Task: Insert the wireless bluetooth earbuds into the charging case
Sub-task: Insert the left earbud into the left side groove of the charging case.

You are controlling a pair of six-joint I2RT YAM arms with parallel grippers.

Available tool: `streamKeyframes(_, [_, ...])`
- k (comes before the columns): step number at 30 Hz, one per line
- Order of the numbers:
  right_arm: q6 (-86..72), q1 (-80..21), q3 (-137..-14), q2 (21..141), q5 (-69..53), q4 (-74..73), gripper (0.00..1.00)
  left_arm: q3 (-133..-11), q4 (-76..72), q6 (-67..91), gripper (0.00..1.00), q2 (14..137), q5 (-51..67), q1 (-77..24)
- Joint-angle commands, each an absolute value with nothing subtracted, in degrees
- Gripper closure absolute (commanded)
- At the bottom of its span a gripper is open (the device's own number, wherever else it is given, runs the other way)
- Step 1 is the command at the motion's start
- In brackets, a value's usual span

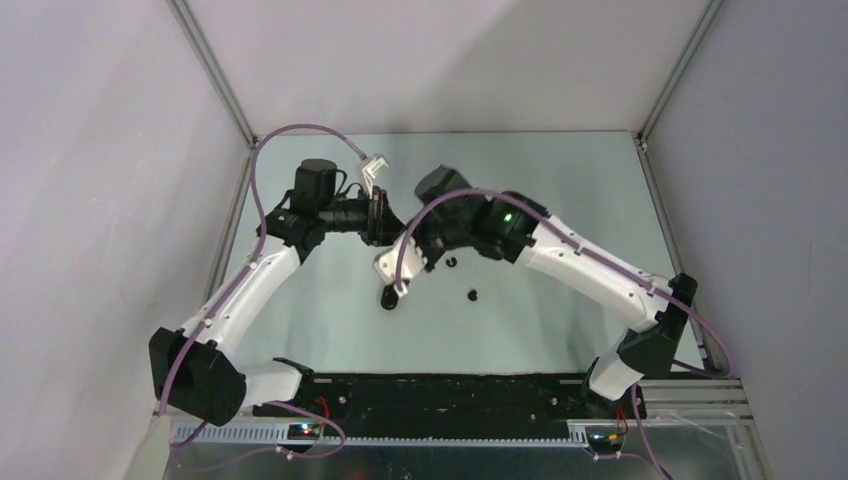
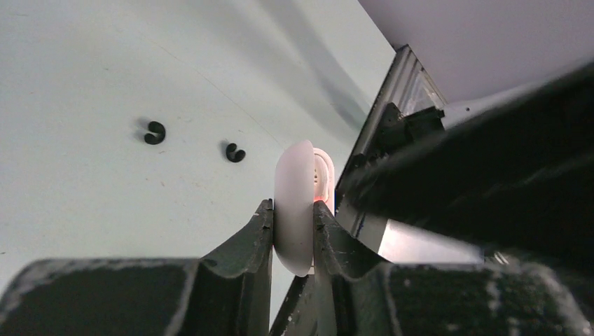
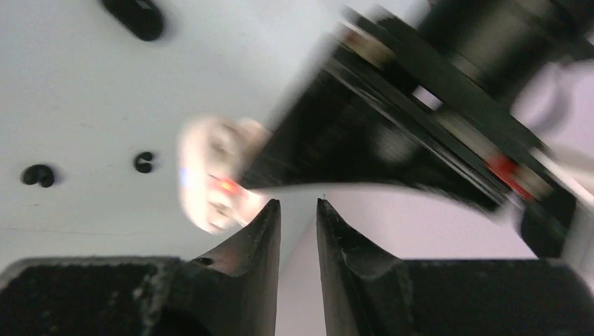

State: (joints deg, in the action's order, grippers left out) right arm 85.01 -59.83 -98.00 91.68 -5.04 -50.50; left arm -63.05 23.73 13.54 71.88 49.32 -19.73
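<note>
1. Left gripper (image 2: 293,210): we are seeing its jaws clamping a white case (image 2: 294,171) edge-on.
2. Right gripper (image 3: 298,204): its jaws are standing slightly apart, gripping nothing; the blurred white case is sitting just left of their tips.
3. We are noting the black charging case (image 3: 134,17) lying on the table (image 3: 70,98), well beyond and left of the right jaws.
4. One black earbud (image 2: 155,132) and a second black earbud (image 2: 235,152) are lying beyond and left of the left jaws.
</note>
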Motion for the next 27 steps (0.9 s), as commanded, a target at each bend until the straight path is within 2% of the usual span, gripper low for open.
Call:
streamKeyframes(1, [78.2, -56.3, -109.5, 92.3, -7.0, -55.0, 0.70, -62.8, 24.3, 15.0, 1.00, 69.9, 54.5, -20.1])
streamKeyframes(11, [66.6, -52.9, -109.9, 89.2, -13.9, -55.9, 0.63, -62.4, 24.3, 14.4, 1.00, 69.4, 54.1, -19.8])
streamKeyframes(16, [51.4, -47.3, -106.5, 84.6, -22.0, -52.4, 0.61, -62.4, 24.3, 12.9, 1.00, 68.6, 53.6, -19.5])
streamKeyframes(21, [33.6, -39.0, -96.5, 78.6, -33.5, -46.2, 0.42, -62.2, 24.3, 9.6, 1.00, 66.6, 54.2, -19.4])
streamKeyframes(27, [23.7, -36.0, -88.5, 78.8, -42.0, -44.6, 0.39, -63.2, 25.1, 4.1, 1.00, 64.7, 56.3, -19.5])
